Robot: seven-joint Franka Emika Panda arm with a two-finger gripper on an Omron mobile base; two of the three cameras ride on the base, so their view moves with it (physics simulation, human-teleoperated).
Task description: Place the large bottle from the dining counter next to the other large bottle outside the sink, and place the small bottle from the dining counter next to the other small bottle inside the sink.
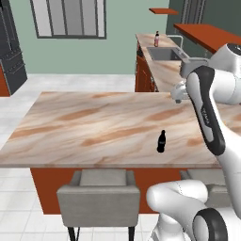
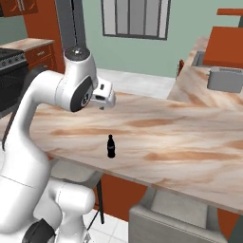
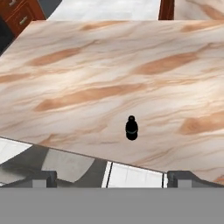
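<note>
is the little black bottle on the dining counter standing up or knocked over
Upright. The small bottle stands on its base on the dining counter, neck pointing up, in both base views.

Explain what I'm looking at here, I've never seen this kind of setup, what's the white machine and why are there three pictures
The white machine is a robot arm on a driving base, in a rendered kitchen. Two pictures come from cameras on the base, behind the arm to its left and right. The third looks down from the arm's hand; the tool at its end looks open, holding nothing. On the marbled dining counter stands the small bottle, short and black, upright near the front edge above grey stools. Far back, a sink sits in another worktop, with a bottle beside it.
</note>
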